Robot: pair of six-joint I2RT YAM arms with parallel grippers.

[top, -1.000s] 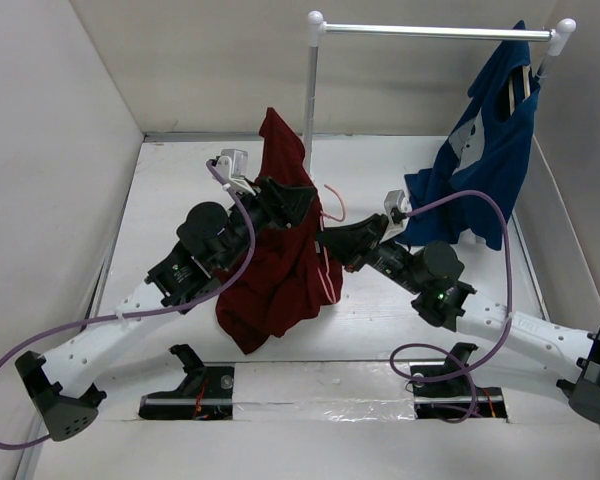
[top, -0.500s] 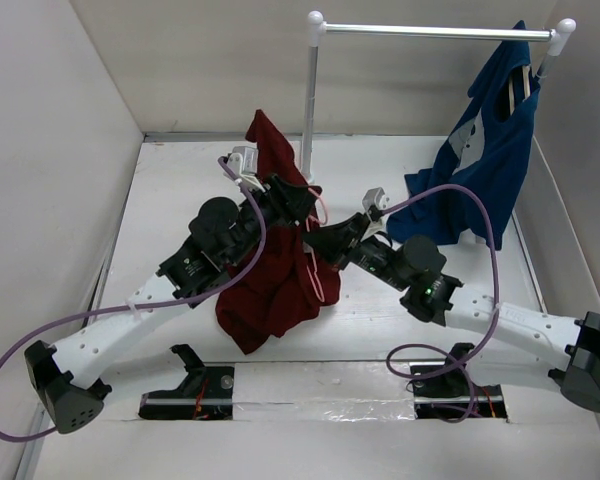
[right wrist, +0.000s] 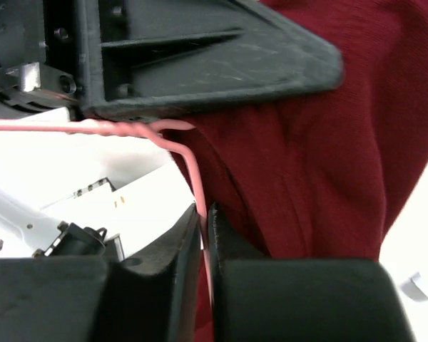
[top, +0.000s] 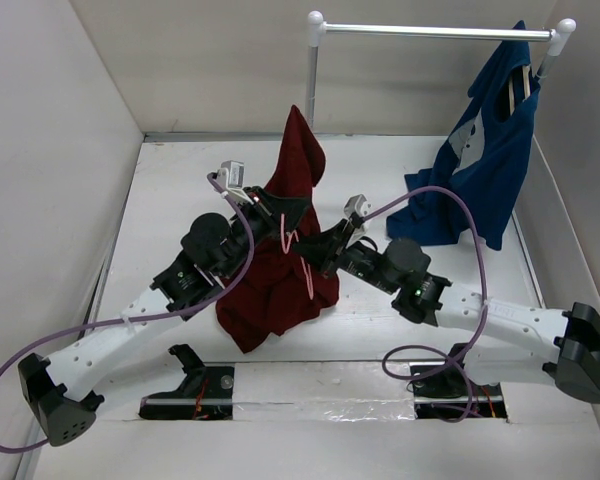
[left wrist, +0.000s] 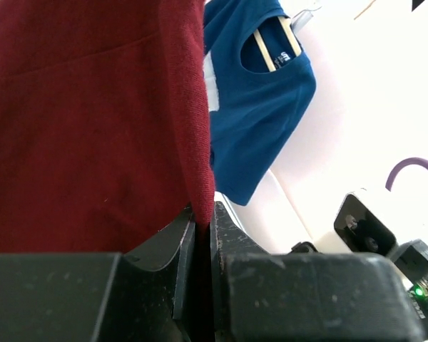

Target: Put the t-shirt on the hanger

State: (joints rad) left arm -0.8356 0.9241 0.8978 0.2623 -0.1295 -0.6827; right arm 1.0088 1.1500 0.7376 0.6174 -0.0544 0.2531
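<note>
1. Red t-shirt [top: 270, 295] is up in the air in the middle of the table [top: 170, 210], between your two arms. Its top makes a point in front of the rack pole [top: 310, 90]. The rest hangs down in a loose bunch toward the table.
2. Your left gripper [left wrist: 203, 214] has its fingers pressed together on an edge of the t-shirt. From the left wrist you see the cloth go right down into the thin gap between them.
3. Your right gripper [right wrist: 205, 214] is just beside the left one, at the front of the cloth. Its fingers are almost closed and pinch the pink hanger [right wrist: 189, 167]. The wire goes down between them.
4. From the right wrist, the twisted part of the wire lies along the edge of the left gripper's black finger. The red cloth is right behind the wire and touches it.
5. You cannot tell from any view how much of the hanger is inside the t-shirt.
6. A blue shirt [top: 475, 170] hangs from the right end of the rack rail [top: 435, 32], well apart from the grippers. Two pale bars [left wrist: 267, 50] sit in its neck hole.
</note>
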